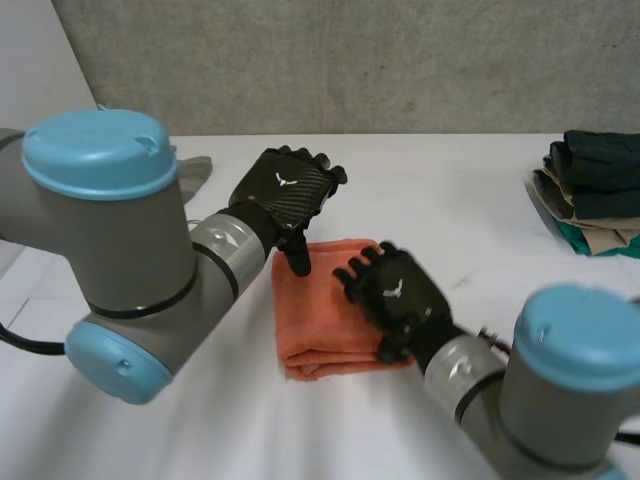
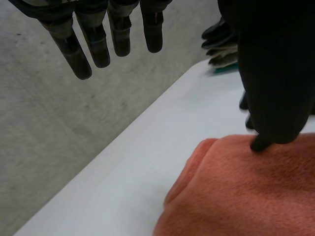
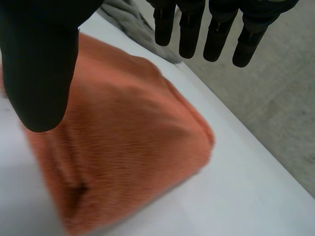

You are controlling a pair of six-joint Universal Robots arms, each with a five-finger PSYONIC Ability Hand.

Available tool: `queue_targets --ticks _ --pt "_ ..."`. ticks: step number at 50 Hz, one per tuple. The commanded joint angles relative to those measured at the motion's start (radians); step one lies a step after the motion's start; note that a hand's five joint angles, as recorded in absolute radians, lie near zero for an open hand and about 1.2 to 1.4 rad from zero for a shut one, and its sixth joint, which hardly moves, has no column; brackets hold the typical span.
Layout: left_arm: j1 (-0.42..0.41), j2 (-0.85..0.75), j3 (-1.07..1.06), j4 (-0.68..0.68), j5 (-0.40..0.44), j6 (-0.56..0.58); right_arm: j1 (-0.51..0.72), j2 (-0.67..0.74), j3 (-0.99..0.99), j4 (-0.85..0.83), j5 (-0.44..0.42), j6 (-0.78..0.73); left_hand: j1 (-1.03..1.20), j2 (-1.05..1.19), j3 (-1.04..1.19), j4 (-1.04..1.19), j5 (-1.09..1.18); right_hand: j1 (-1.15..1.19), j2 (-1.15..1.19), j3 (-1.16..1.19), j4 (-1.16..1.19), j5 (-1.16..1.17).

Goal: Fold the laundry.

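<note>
The left arm [image 1: 130,240] hides most of the grey cloth [image 1: 197,172].

Plain orange towel [image 1: 320,320], white table [image 1: 450,190], grey cloth [image 1: 195,170], navy, beige and teal stack of clothes [image 1: 600,185]

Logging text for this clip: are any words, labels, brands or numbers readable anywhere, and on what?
No readable words or numbers anywhere.
left hand: a small white emblem on its back, a symbol and not letters.
right hand: the same kind of white mark on its back, no letters.
orange towel and pile of folded clothes: no label or print visible.
</note>
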Motion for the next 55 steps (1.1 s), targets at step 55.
queue_targets --ticks 55 --pt "0.005 0.050 0.060 0.009 0.057 -0.128 -0.317 0.165 -0.589 -0.180 -0.193 -0.007 -0.032 -0.027 -0.030 -0.014 -0.009 1.089 1.087 1.102 1.096 1.101"
